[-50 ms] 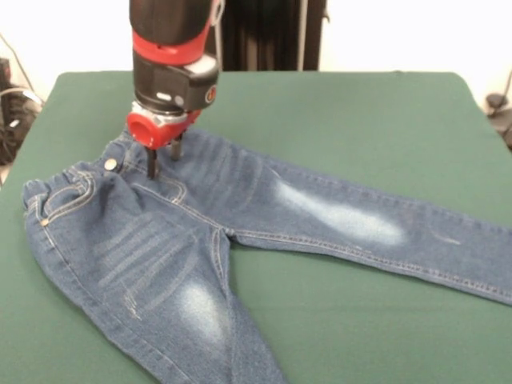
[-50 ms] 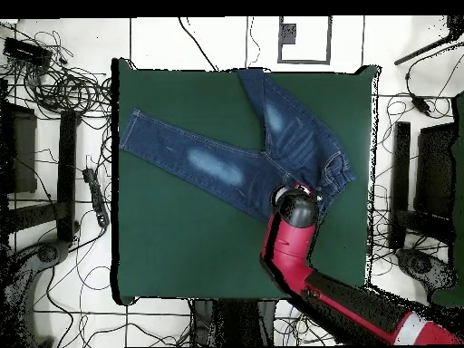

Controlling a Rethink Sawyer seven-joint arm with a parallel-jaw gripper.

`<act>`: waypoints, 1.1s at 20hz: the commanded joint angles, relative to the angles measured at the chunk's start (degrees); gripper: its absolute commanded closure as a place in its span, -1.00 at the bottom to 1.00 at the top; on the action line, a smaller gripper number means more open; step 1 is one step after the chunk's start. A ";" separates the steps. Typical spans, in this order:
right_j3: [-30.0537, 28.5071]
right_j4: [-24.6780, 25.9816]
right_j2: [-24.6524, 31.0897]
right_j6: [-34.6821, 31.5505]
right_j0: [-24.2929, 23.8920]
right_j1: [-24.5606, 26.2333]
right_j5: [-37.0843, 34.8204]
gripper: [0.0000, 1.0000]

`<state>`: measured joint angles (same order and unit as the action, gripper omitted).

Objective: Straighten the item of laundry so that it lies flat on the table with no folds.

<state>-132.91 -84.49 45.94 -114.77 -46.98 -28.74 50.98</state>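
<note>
The item of laundry, a small pair of blue jeans with faded thigh patches, lies front up on the green table. Its waistband is at the left in the front view. One leg runs to the right edge and the other reaches the bottom edge. My gripper points straight down at the far end of the waistband, beside the brass button. Both dark fingers stand apart with their tips on the denim, open. In the overhead view the jeans form a V, and the arm's head hides the fingers.
The jeans' near leg runs past the picture's bottom edge in the front view. Cables and black stands surround the table on the floor. Dark equipment sits off the table's left side.
</note>
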 commanded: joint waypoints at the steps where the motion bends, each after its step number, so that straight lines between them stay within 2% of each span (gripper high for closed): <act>1: 6.64 -1.23 -6.84 6.85 5.43 5.86 -5.72 -1.00; 2: 7.24 -1.17 -7.23 7.59 5.65 5.96 -5.64 -1.00; 4: 7.47 -6.45 -5.87 10.71 5.71 5.46 -5.69 -1.00; 5: 8.18 -3.40 -7.22 9.20 6.26 5.88 -5.89 -1.00; 7: 8.68 -5.69 -6.77 11.44 6.43 5.70 -5.95 -1.00; 8: 8.92 -6.83 -6.54 12.56 6.52 5.62 -5.98 1.00; 15: 8.60 -6.73 -7.68 11.23 7.06 5.27 -5.94 1.00; 16: 7.59 -9.10 -7.01 11.50 6.90 4.54 -5.59 1.00; 22: 2.78 -11.43 -9.07 9.27 7.08 -0.66 -3.79 1.00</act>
<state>-130.62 -87.56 41.64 -114.77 -41.56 -30.17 50.60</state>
